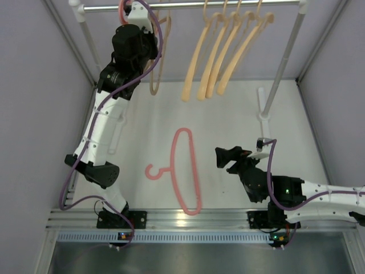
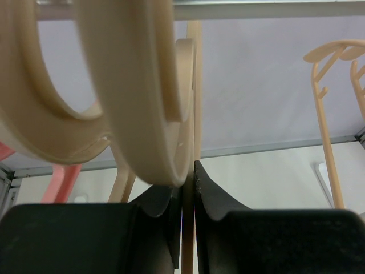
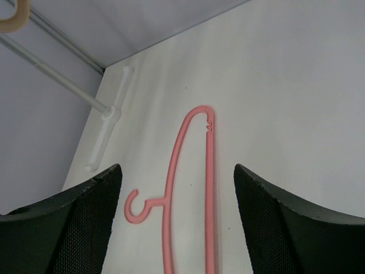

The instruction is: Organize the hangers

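My left gripper [image 1: 138, 16] is up at the grey rail [image 1: 188, 5], shut on the thin bar of a beige-tan hanger [image 1: 155, 80]. In the left wrist view the jaws [image 2: 191, 171] pinch that bar [image 2: 189, 240], and two large beige hooks [image 2: 142, 114] fill the view just above them. A pink hanger's hook [image 1: 122, 11] sits on the rail to the left; it also shows in the left wrist view [image 2: 63, 181]. Several peach-orange hangers [image 1: 228, 51] hang to the right. Another pink hanger [image 1: 183, 171] lies flat on the table. My right gripper [image 1: 227, 158] is open and empty, above and to its right, with the pink hanger [image 3: 171, 194] between its jaws in view.
White posts [image 1: 285, 57] hold the rail, with a white foot [image 1: 262, 108] on the table; the other post [image 3: 63, 83] and its foot [image 3: 108, 134] show in the right wrist view. Grey walls close in on both sides. An aluminium rail [image 1: 194, 217] runs along the near edge.
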